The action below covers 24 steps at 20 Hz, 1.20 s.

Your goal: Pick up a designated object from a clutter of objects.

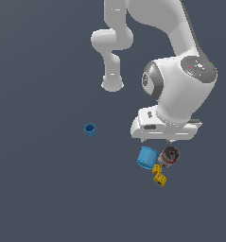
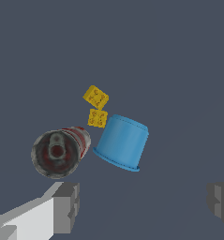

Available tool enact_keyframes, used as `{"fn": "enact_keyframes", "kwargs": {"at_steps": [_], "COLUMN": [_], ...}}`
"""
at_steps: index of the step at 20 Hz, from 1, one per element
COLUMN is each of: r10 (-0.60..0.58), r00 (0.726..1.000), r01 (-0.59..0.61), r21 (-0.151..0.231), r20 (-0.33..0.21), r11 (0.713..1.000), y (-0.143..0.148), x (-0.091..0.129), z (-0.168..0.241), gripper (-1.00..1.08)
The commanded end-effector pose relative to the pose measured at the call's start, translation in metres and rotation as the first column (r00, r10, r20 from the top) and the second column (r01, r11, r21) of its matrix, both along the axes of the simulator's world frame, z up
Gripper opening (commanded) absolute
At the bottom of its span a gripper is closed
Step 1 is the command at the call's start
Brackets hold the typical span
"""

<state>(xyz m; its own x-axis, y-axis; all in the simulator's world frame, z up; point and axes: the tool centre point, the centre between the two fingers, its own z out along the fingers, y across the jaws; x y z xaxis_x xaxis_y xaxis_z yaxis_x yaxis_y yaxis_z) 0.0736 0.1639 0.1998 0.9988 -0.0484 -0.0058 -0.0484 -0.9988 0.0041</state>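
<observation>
Gripper poised over the clutter, nothing held yet.

Left to right in the exterior view: a tiny blue cup [image 1: 90, 129] well apart; the light-blue cup [image 1: 147, 158]; yellow blocks [image 1: 159, 175] at its 5 o'clock; the red-and-white can [image 1: 169, 156] at its 3 o'clock, standing upright, just beside it. The gripper [image 2: 141, 206] hovers spread wide, empty, likely to straddle the can.

Arm [image 1: 180, 42] bent over, wrist pointing down, gripper [image 2: 144, 206] jaws spread wide, empty.
</observation>
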Motion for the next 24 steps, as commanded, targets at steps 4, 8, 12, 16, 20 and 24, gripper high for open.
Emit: {"fn": "enact_keyframes", "kwargs": {"at_steps": [4, 8, 12, 16, 20, 24], "r10": [-0.011, -0.016, -0.019, -0.02, -0.018, -0.019], "r00": [1.0, 1.0, 1.0, 1.0, 1.0, 1.0], "r01": [0.011, 0.016, 0.019, 0.02, 0.018, 0.019], "r21": [0.001, 0.002, 0.003, 0.004, 0.003, 0.004], "r20": [0.004, 0.005, 0.006, 0.006, 0.005, 0.005], "r11": [1.0, 1.0, 1.0, 1.0, 1.0, 1.0], "y": [0.052, 0.077, 0.092, 0.097, 0.096, 0.096], "x": [0.005, 0.005, 0.004, 0.003, 0.002, 0.002], "z": [-0.038, -0.057, -0.068, -0.072, -0.075, -0.092], "gripper": [1.0, 1.0, 1.0, 1.0, 1.0, 1.0]}}
